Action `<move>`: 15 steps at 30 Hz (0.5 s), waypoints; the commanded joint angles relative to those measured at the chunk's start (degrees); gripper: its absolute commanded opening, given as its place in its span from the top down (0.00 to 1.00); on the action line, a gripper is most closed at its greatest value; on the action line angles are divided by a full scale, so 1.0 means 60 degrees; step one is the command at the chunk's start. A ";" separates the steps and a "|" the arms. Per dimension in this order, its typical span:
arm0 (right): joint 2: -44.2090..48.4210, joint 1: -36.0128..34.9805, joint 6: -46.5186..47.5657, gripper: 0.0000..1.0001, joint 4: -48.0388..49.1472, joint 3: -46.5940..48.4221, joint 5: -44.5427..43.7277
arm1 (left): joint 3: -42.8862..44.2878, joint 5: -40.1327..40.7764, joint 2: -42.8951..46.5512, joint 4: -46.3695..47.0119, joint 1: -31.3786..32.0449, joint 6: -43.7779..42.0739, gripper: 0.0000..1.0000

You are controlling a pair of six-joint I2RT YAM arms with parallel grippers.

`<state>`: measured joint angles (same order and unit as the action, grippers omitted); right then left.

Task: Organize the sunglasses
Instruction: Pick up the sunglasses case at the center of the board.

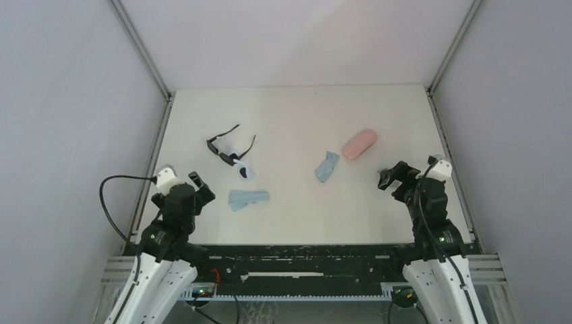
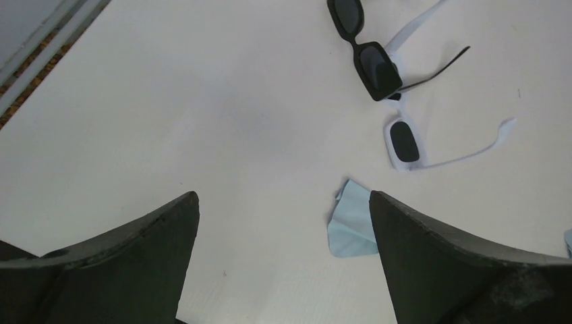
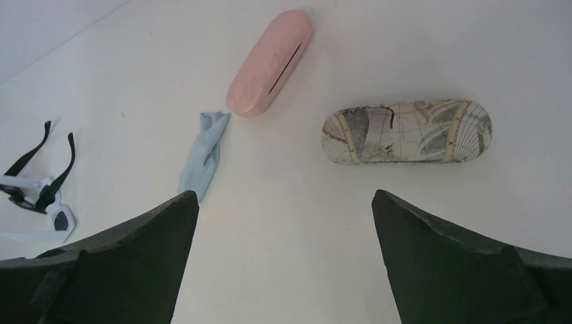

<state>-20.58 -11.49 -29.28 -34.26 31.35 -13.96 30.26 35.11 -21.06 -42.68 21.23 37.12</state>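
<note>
where the two pairs cross, the black-framed sunglasses (image 2: 367, 50) lie over the white-framed sunglasses (image 2: 405, 142), so only one white oval lens shows plainly; the other is mostly hidden under a black lens. both sit on the left part of the table (image 1: 303, 115), arms unfolded, ahead of the left gripper (image 1: 202, 187) and clear of it. in the left wrist view the top edge cuts off the far black lens, and a light-blue cloth (image 2: 351, 223) just nearer than the glasses is partly covered by one finger.

the map-printed case (image 3: 407, 131) shows only in the right wrist view, just ahead of the right gripper (image 1: 391, 174); from above, that gripper hides it. the pink case (image 3: 271, 62) lies beyond it, towards the middle, with a second cloth (image 3: 202, 156) beside its near end. both cases are closed, so what they hold cannot be told.

the jaws of both claws stand wide apart, gripping nothing and touching nothing.
</note>
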 commanded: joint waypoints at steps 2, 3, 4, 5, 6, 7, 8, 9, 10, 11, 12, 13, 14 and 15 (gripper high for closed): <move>-0.0842 0.1137 0.0488 0.00 0.0849 0.0977 0.1230 | 0.1175 -0.1060 -0.0991 0.0368 -0.1038 -0.0673 0.00; -0.0985 0.1294 0.0520 0.00 0.0884 0.1102 0.1314 | 0.1281 -0.1146 -0.1126 0.0397 -0.1169 -0.0748 0.00; -0.1153 0.1476 0.0541 0.00 0.0894 0.1248 0.1373 | 0.1421 -0.1280 -0.1287 0.0420 -0.1310 -0.0841 0.00; -0.1309 0.1607 0.0520 0.00 0.0857 0.1382 0.1413 | 0.1549 -0.1349 -0.1428 0.0418 -0.1438 -0.0914 0.00; -0.1460 0.1744 0.0512 0.00 0.0855 0.1516 0.1487 | 0.1696 -0.1418 -0.1584 0.0391 -0.1551 -0.0973 0.00; -0.1598 0.1842 0.0508 0.00 0.0865 0.1617 0.1571 | 0.1839 -0.1478 -0.1730 0.0360 -0.1644 -0.1044 0.00; -0.1735 0.1948 0.0455 0.00 0.0864 0.1732 0.1587 | 0.1990 -0.1553 -0.1873 0.0337 -0.1741 -0.1137 0.00; -0.1844 0.2027 0.0399 0.00 0.0839 0.1823 0.1574 | 0.2117 -0.1604 -0.2007 0.0325 -0.1818 -0.1227 0.00; -0.1954 0.2101 0.0334 0.00 0.0830 0.1911 0.1580 | 0.2223 -0.1661 -0.2130 0.0305 -0.1884 -0.1301 0.00; -0.2069 0.2175 0.0301 0.00 0.0806 0.2005 0.1632 | 0.2338 -0.1718 -0.2269 0.0300 -0.1945 -0.1364 0.00; -0.2167 0.2219 0.0286 0.00 0.0788 0.2073 0.1665 | 0.2409 -0.1737 -0.2366 0.0281 -0.1992 -0.1411 0.00; -0.2272 0.2273 0.0275 0.00 0.0751 0.2137 0.1629 | 0.2479 -0.1756 -0.2453 0.0266 -0.2021 -0.1419 0.00; -0.2388 0.2317 0.0255 0.00 0.0700 0.2194 0.1550 | 0.2561 -0.1822 -0.2540 0.0243 -0.2076 -0.1409 0.00; -0.2495 0.2345 0.0244 0.00 0.0617 0.2225 0.1451 | 0.2609 -0.1956 -0.2596 0.0241 -0.2115 -0.1430 0.00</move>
<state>-33.67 1.54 -27.73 -31.66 41.85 -5.21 42.00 26.22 -35.18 -42.19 9.82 30.85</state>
